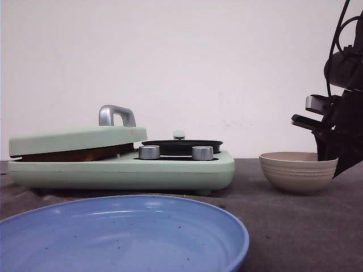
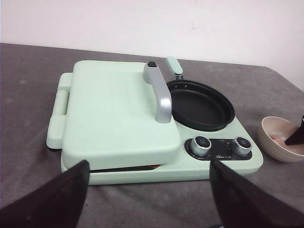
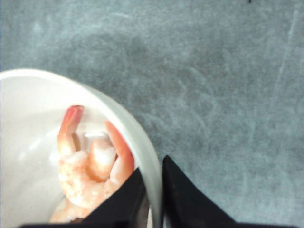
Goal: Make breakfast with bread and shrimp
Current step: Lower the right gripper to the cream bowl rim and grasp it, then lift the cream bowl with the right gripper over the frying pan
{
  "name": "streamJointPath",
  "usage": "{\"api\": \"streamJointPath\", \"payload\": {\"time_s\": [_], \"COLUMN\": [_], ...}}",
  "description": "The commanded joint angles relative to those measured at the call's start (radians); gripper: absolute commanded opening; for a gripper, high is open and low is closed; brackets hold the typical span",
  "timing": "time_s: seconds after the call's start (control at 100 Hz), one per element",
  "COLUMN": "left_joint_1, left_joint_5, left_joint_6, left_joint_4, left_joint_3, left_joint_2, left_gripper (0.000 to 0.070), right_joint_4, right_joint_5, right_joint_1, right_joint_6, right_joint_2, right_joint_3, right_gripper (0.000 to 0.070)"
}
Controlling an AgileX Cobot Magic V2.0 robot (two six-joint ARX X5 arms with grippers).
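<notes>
Pink-orange and whitish shrimp [image 3: 90, 166] lie in a beige bowl [image 1: 298, 173]. My right gripper [image 3: 153, 166] is shut on the bowl's rim [image 3: 118, 114], one finger inside next to the shrimp and one outside; in the front view it [image 1: 332, 141] stands at the bowl's right side. My left gripper [image 2: 149, 164] is open and empty, hovering in front of the pale green breakfast maker [image 2: 118, 118]. The maker's lid [image 1: 76, 139] is down. Only a thin brown edge [image 1: 74, 153] shows in the slit under it; the bread slices are otherwise hidden.
A black round pan [image 2: 202, 104] sits in the maker's right half, behind two silver knobs [image 2: 201, 144]. A silver handle [image 2: 161, 95] stands on the lid. A large blue plate [image 1: 119, 238] lies at the front. The table [image 1: 295, 226] is dark grey.
</notes>
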Motion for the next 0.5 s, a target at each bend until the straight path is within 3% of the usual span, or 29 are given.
{"api": "streamJointPath", "payload": {"time_s": [0.0,0.49], "left_joint_1": [-0.001,-0.001], "left_joint_5": [-0.003,-0.003], "left_joint_6": [0.006,0.006], "left_joint_4": [0.005,0.004], "left_joint_3": [0.008,0.008], "left_joint_2": [0.003,0.003], "left_gripper": [0.0434,0.0434], "right_joint_4": [0.010,-0.003], "right_joint_5": [-0.007,-0.095], "right_joint_1": [0.002,0.021], "right_joint_6": [-0.005,0.040], "right_joint_2": [0.013,-0.081], "right_joint_3": [0.014,0.156], "right_gripper": [0.0000,0.0000]}}
